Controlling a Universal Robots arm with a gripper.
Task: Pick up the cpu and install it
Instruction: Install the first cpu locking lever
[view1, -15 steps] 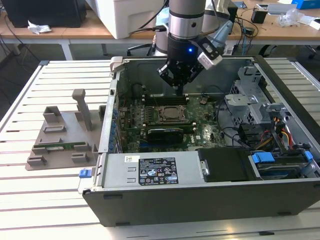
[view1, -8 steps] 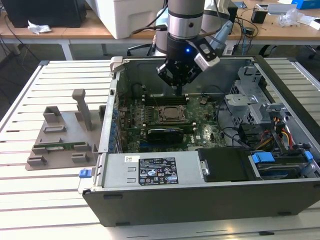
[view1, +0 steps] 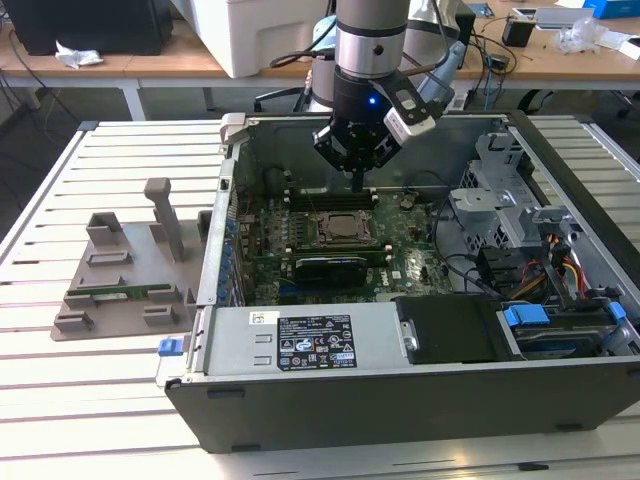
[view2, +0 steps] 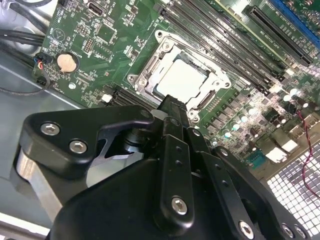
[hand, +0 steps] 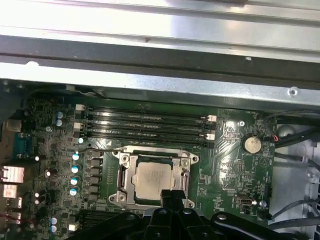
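The cpu (hand: 154, 181), a silvery square plate, lies seated in the socket frame (hand: 121, 176); the gripper (view1: 357, 180) hovers above, jaws shut and empty.

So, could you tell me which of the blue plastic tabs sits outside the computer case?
The small blue tab at the case's front corner on the exterior view's left, over the slatted table. The other blue tabs sit inside, by the drive bays.
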